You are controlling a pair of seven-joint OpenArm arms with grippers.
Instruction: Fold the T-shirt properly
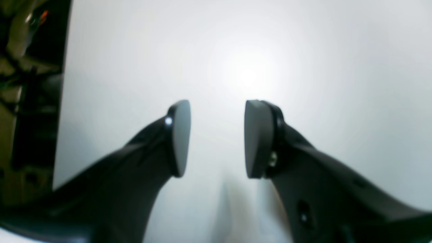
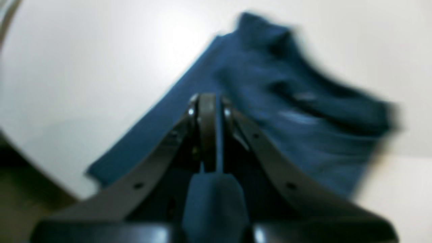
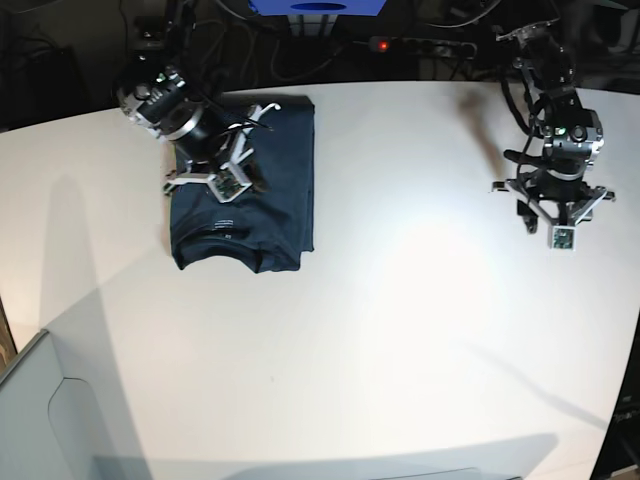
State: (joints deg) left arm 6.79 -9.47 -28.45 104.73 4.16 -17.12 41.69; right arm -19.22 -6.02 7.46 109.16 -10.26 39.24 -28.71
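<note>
Dark navy T-shirt (image 3: 262, 190) folded into a rumpled rectangle near the tabletop's (image 3: 400, 300) far left corner. Right gripper (image 2: 212, 108) shut and empty above it; left gripper (image 1: 217, 138) parted, empty.

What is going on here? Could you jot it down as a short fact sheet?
Item: T-shirt, dark blue, partly folded
Lies on: white table, far corner
Right gripper: shut, empty, above the T-shirt
Left gripper: open, empty, over bare table away from the T-shirt
Neck label: faint pale mark, blurred
</note>
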